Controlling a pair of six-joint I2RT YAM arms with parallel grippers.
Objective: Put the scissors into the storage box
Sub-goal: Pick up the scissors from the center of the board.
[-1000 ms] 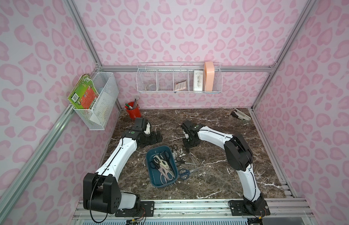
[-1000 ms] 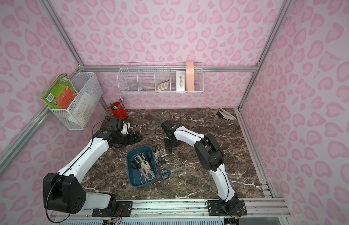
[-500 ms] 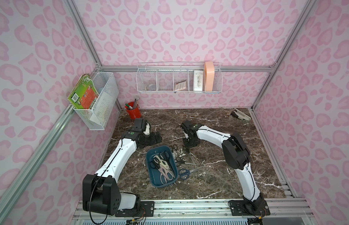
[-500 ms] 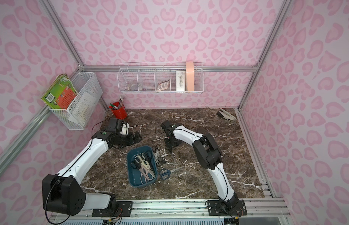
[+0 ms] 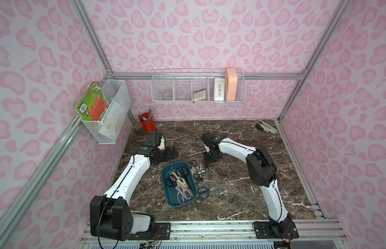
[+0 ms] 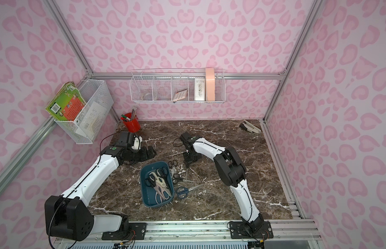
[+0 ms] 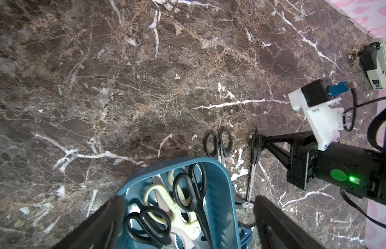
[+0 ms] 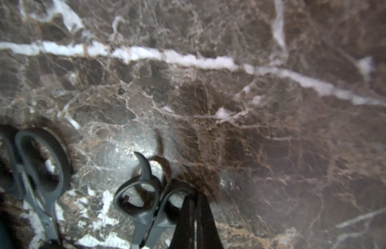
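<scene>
Item: my right claw (image 8: 195, 195), clenched, fingertips against a handle loop of the black scissors (image 8: 144, 202) on the surface (image 8: 252, 107); I cannot tell whether the loop is pinched.
Item: my left claw (image 5: 173, 153), released, empty, near the box (image 5: 168, 195).
Box contents: several pairs (image 5: 180, 183).
Blue scissors (image 5: 204, 191): just beside the box.

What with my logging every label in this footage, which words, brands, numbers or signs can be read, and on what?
Nothing can be read for certain.
Green book: cover print and barcode, too small.
White box: dark print, blurred.
Calculator: keys too small.
Stapler: small dark label, illegible.
Cream scissors: round mark by the pivot, illegible.
</scene>
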